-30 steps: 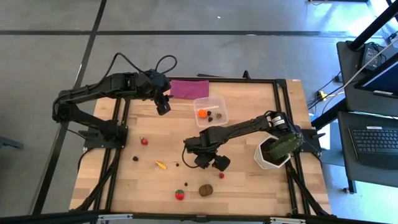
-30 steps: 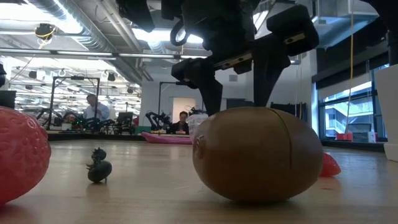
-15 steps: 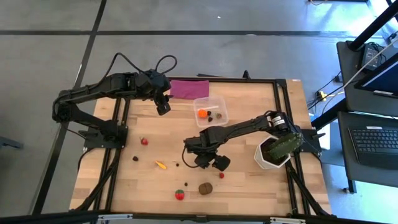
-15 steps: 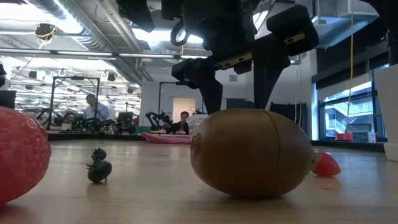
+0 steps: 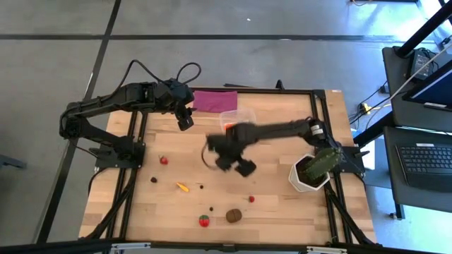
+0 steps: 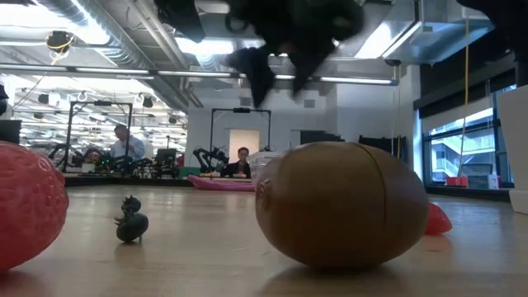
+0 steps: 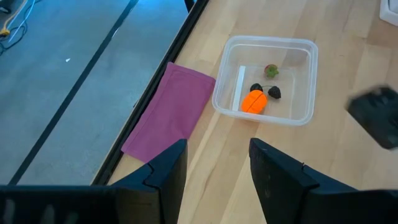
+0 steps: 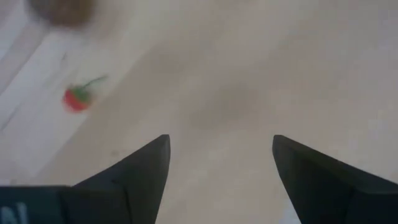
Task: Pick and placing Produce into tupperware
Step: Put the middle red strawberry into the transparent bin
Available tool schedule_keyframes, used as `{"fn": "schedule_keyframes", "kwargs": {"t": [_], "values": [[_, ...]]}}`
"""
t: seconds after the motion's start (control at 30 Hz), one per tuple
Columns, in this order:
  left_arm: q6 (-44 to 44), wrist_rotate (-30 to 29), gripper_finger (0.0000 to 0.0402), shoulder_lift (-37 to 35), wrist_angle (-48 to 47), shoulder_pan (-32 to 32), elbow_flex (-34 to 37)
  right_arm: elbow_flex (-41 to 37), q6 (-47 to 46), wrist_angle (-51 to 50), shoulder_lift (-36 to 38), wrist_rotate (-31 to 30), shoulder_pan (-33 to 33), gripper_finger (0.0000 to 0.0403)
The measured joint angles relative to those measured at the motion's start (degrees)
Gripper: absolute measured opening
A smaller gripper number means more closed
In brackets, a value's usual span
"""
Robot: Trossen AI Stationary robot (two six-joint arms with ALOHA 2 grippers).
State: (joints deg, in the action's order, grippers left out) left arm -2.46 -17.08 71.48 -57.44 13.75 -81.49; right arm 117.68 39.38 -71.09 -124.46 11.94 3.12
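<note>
My right gripper [image 5: 233,166] is open, holds nothing and is blurred with motion; it hangs above the table's middle, near the clear tupperware [image 5: 240,121]. In the low view it shows high up [image 6: 280,78]. The tupperware [image 7: 267,78] holds an orange ball [image 7: 253,101], dark bits and a small reddish piece. My left gripper [image 7: 214,168] is open and hovers left of the tupperware, by the purple cloth [image 7: 171,112]. On the table lie a brown lump [image 5: 234,215], a strawberry [image 5: 204,221], a banana [image 5: 183,187] and red pieces [image 5: 164,160] [image 5: 251,199].
A white pot with a green cactus-like plant [image 5: 311,173] stands near the table's right edge. The black frame rails [image 5: 134,176] run along the table's sides. In the low view the brown lump [image 6: 342,206] fills the foreground, and people sit far behind the table.
My right gripper has risen from just above the table's near middle and swung toward the far edge and the tupperware, moving fast. It has stayed open and carries nothing. My left arm has kept still.
</note>
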Motion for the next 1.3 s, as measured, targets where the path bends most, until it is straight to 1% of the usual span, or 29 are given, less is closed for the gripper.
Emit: {"fn": "schedule_keyframes", "kwargs": {"t": [0.13,0.17,0.2,0.27,0.33,0.43,0.53,0.63,0.7,0.73,0.77,0.83,0.9,1.0,1.13,1.3], "values": [[-0.02,0.01,0.0165,0.0,-0.01,0.0,0.0,12.94,-1.9,-2.82,0.73,-0.29,-6.31,0.0283],[-0.02,0.01,0.0165,0.0,0.01,0.0,0.0,16.15,-2.87,-3.15,1.39,-1.51,-7.89,0.0283],[-0.02,0.01,0.0165,0.0,0.01,-0.01,0.0,17.55,-3.26,-3.14,2.49,-3.37,-9.28,0.0283],[-0.07,0.01,0.0165,0.0,0.02,-0.04,0.0,14.69,-3.92,-0.48,8.08,-7.95,-11.69,0.0283],[-0.28,0.05,0.0165,0.0,0.0,-0.05,0.0,12.8,-6.38,-1.21,13.22,-9.82,-13.35,0.0283],[-0.31,0.11,0.0165,0.0,0.07,-0.05,0.0,11.44,-10.64,-4.99,20.6,-9.71,-14.86,0.0283],[-0.31,0.13,0.0165,0.0,0.1,-0.06,-0.01,11.22,-13.81,-7.44,27.4,-9.35,-15.01,0.0283],[-0.37,0.52,0.0165,0.0,0.11,-0.06,0.0,11.2,-18.3,-10.9,33.7,-5.44,-13.66,0.0283],[-0.42,1.48,0.0165,0.0,0.36,-0.06,0.0,11.18,-22.45,-11.36,37.55,-2.71,-12.27,0.0283],[-0.58,2.17,0.0165,0.0,0.83,-0.06,0.0,11.16,-24.09,-11.45,39.12,-2.38,-11.42,0.0283],[-1.2,2.98,0.0165,0.04,1.6,-0.05,0.0,11.16,-25.6,-11.47,40.79,-2.61,-10.26,0.0283],[-2.16,5.74,0.0165,0.16,3.75,-0.13,-0.01,10.44,-28.73,-11.45,43.61,-5.08,-7.98,0.0283],[-2.55,8.94,0.0165,0.2,6.07,-0.7,0.0,7.79,-30.82,-11.57,46.54,-7.72,-5.71,0.0283],[-2.69,10.6,0.0165,0.17,11.45,-2.61,0.44,0.06,-33.73,-9.72,51.82,-10.01,-3.12,0.0283],[-3.2,10.64,0.0165,0.2,16.49,-5.32,1.66,-15.54,-38.51,-3.2,60.65,-13.71,-1.22,0.0283],[-4.93,10.64,0.0165,0.24,22.15,-8.99,5.58,-36.77,-41.24,7.46,71.52,-13.8,0.11,0.0283]]}}
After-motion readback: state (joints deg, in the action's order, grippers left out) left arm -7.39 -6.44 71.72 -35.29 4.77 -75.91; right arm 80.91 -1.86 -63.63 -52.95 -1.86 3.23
